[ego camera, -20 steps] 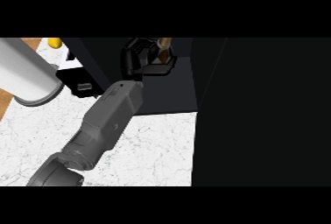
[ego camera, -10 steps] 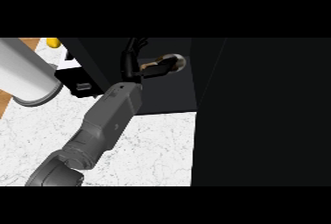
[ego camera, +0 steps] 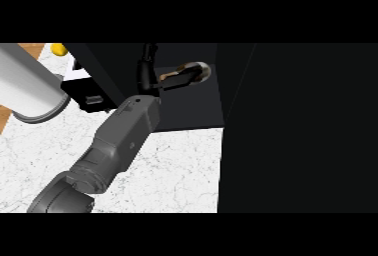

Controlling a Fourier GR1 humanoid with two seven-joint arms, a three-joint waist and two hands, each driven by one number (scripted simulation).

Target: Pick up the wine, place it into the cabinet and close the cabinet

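Note:
The wine bottle [ego camera: 190, 74] shows as a brownish shape with a round end, lying tilted inside the dark cabinet [ego camera: 188, 107]. My left hand [ego camera: 148, 75] is open beside it, reaching in from the grey forearm [ego camera: 122, 137] that rises from the lower left. Much of the bottle is hidden by the hand and the dark interior. At the upper left a thick white-grey cylinder stands beside a black blocky object, partly behind the cabinet's edge.
A large black cabinet panel [ego camera: 295, 130] fills the right side of the view. White marble counter [ego camera: 170, 170] lies below the cabinet. A small yellow object [ego camera: 57, 48] sits at the top left, and a wooden strip [ego camera: 6, 125] shows at the left edge.
My left hand has let go of the wine inside the cabinet. The bottle's round end now faces the view more.

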